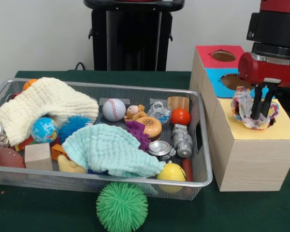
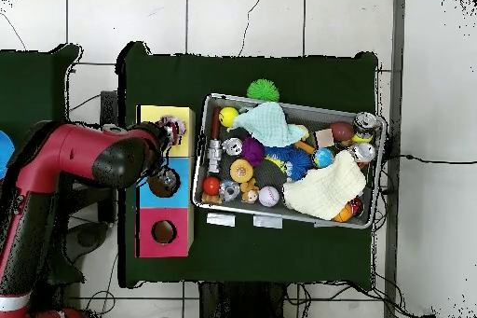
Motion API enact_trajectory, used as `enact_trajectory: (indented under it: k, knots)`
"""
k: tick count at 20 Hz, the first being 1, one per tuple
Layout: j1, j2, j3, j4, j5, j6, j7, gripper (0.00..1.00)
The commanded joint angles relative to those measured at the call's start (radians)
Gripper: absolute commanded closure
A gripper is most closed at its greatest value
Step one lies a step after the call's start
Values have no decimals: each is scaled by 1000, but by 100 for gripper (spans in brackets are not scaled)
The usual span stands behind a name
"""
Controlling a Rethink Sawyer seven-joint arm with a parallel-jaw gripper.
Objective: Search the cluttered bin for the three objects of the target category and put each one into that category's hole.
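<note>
I have my gripper [image 1: 262,112] closed around a crumpled multicoloured plastic wrapper [image 1: 253,109], black fingers [image 1: 256,104] running down over it, and it hangs just over the yellow top of the sorting box [image 1: 253,154]. That puts me in the delivery step: one target object is out of the wire bin [image 1: 203,159] and over the box, not yet dropped.

The yellow hole itself I cannot see from the front (the wrapper and my wrist cover that spot), and from overhead my arm hides most of it too. The brown-rimmed holes in the blue section [image 1: 232,81] and red section [image 1: 223,55] sit farther along the box and are clear.

Next, I judge, I need to centre the wrapper over the yellow opening, lower a little, and let go so the soft plastic folds through rather than draping across the rim. Then back to the bin, where two cloths [image 1: 111,150] hide much of the clutter.
</note>
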Motion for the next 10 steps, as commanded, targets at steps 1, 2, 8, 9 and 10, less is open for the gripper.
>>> enact_trajectory:
  k: [1,2,8,9,10]
  knots:
    - [-33,59,21,-78,72,41,355,100]
    - [-33,60,21,-77,72,45,354,100]
    - [-32,67,15,-68,70,69,354,100]
    - [-32,67,16,-68,70,73,355,100]
    - [-30,67,21,-66,70,80,354,100]
